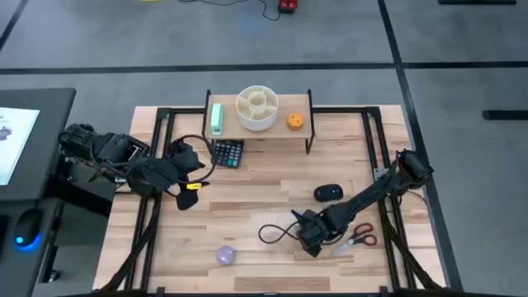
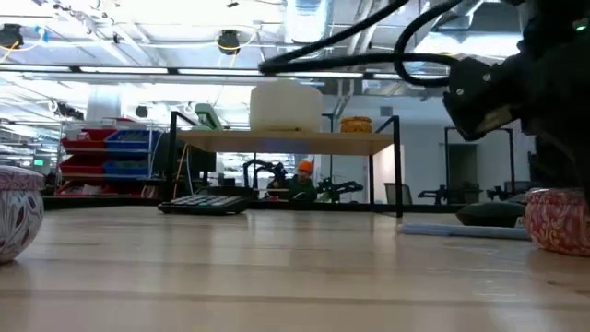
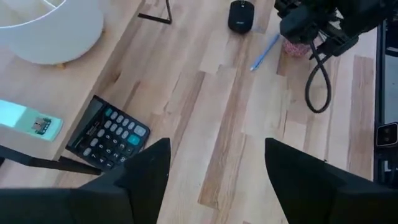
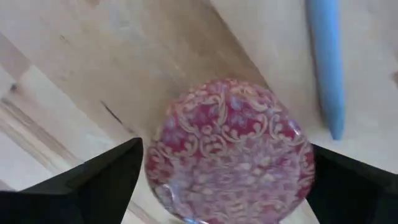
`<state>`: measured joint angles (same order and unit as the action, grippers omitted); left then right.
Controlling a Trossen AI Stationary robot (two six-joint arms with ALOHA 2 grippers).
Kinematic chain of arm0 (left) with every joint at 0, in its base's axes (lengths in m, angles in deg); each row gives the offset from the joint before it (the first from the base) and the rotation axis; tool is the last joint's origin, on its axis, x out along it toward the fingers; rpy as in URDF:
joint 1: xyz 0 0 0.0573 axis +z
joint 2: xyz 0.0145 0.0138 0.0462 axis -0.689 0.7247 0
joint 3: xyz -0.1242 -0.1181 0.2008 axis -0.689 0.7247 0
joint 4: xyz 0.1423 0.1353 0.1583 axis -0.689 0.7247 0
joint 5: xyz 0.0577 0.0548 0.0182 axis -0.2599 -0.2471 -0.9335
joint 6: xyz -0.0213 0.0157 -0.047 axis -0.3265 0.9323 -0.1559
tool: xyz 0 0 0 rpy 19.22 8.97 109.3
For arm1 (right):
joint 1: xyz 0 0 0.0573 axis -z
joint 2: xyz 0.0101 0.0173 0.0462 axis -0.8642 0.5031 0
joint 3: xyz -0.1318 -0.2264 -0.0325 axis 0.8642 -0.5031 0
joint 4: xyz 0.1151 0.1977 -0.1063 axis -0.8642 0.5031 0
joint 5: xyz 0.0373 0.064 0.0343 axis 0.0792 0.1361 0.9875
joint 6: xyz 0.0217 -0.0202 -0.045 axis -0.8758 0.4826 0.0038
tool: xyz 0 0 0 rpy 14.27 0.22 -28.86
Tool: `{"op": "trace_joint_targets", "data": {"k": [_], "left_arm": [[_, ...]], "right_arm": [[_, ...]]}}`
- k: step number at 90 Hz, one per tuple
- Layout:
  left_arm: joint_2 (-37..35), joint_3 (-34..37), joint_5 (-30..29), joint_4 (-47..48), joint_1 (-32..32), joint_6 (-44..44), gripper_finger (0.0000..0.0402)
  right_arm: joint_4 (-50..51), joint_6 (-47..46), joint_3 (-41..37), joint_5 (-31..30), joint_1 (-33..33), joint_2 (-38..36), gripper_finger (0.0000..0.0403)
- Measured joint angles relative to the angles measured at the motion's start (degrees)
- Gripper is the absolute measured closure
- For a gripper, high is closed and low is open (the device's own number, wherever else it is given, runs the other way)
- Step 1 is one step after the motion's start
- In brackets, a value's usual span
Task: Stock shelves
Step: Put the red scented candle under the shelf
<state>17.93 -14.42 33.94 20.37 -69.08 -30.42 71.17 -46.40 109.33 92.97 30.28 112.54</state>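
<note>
Looks like the pick-up step: right gripper (image 4: 224, 180) hangs over the red patterned ball (image 4: 230, 149), fingers spread either side, not clamped, so next it needs to close and carry it to the riser shelf (image 1: 258, 125) at the table's far edge.

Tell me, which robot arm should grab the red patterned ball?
The right arm, probably. Its pincer is open with the red patterned ball between its fingers. The left pincer is far off, near the calculator by the shelf.
</note>
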Motion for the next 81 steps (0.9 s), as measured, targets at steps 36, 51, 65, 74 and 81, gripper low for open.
{"op": "trace_joint_targets", "data": {"k": [36, 51, 65, 74, 81], "left_arm": [[0.00, 0.00, -0.01, -0.03, -0.06, 0.20, 0.0164], [0.00, 0.00, -0.01, 0.03, -0.06, 0.22, 0.0164], [0.00, 0.00, -0.01, 0.01, -0.06, 0.24, 0.0164], [0.00, 0.00, -0.02, 0.01, -0.06, 0.24, 0.0164], [0.00, 0.00, -0.01, 0.01, -0.06, 0.24, 0.0164]], "right_arm": [[6.48, 4.88, 6.41, 1.20, 5.11, -1.01, 0.0131], [9.87, 11.22, 14.33, 0.09, 10.90, -1.04, 0.0131], [9.48, 14.71, 19.53, -2.64, 17.89, -1.06, 0.0131], [7.86, 16.56, 21.03, -5.14, 22.44, -1.06, 0.0131], [6.63, 17.44, 21.11, -6.62, 25.88, -1.04, 0.0131]]}}
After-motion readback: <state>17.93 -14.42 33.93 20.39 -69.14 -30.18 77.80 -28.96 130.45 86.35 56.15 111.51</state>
